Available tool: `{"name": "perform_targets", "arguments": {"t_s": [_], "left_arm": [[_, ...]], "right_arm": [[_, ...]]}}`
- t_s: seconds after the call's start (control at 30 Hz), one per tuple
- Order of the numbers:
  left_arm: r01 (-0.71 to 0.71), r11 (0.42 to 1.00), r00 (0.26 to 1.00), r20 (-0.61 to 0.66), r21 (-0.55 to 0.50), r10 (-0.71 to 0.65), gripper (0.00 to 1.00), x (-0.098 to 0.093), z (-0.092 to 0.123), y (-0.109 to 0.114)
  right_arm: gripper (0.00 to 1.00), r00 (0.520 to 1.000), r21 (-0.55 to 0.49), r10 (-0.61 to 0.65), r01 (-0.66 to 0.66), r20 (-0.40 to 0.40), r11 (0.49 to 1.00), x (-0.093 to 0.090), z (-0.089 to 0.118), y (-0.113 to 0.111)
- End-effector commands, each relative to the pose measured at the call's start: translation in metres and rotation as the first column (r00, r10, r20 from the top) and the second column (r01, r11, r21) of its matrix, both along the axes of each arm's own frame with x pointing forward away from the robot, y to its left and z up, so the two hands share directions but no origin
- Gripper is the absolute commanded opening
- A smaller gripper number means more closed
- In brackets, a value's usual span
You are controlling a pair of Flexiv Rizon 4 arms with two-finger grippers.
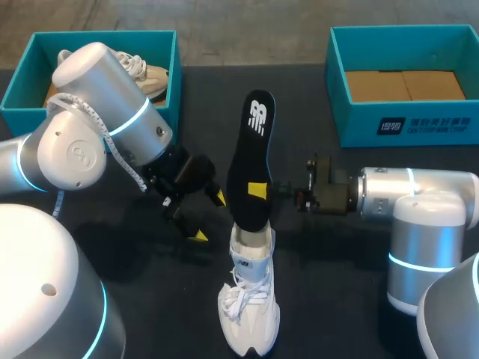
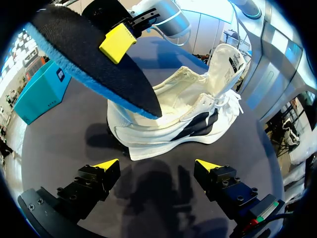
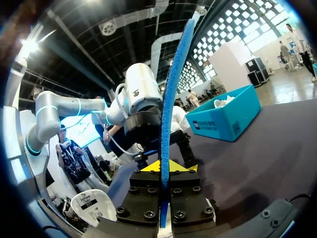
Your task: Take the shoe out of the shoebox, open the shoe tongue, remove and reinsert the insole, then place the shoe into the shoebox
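Right tool (image 1: pixel 258 189) pinches insole (image 1: pixel 251 142) upright, lower end at shoe (image 1: pixel 249 314) collar, perhaps inside: angled for sliding. Left tool (image 1: pixel 209 217) spread, just left, likely to steady shoe.

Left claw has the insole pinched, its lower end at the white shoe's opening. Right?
No: the right claw pinches the insole, as the right wrist view shows; the left claw is open. Its lower end is at the opening of the white shoe.
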State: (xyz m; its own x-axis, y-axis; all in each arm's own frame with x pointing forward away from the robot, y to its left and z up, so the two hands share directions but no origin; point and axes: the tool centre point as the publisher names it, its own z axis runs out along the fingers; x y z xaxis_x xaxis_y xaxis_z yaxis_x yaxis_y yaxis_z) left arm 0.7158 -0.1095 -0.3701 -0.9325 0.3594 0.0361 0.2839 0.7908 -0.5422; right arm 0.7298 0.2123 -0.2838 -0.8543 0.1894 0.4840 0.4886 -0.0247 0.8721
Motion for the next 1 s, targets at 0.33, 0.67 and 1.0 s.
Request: {"name": "perform_targets", "arguments": {"t_s": [0.33,0.67,1.0], "left_arm": [[0.001,1.0,1.0,0.0,0.001,-0.001,1.0,0.0,0.0,0.0],[0.001,1.0,1.0,0.0,0.001,-0.001,1.0,0.0,0.0,0.0],[0.001,1.0,1.0,0.0,0.001,-0.001,1.0,0.0,0.0,0.0]], "right_arm": [[0.0,1.0,-0.009,0.022,-0.022,0.003,1.0,-0.002,-0.003,-0.002],[0.0,0.999,-0.015,0.025,-0.025,-0.022,1.0,-0.004,-0.013,-0.001],[0.0,0.999,-0.012,0.022,-0.022,-0.033,1.0,-0.01,-0.019,-0.005]]}}
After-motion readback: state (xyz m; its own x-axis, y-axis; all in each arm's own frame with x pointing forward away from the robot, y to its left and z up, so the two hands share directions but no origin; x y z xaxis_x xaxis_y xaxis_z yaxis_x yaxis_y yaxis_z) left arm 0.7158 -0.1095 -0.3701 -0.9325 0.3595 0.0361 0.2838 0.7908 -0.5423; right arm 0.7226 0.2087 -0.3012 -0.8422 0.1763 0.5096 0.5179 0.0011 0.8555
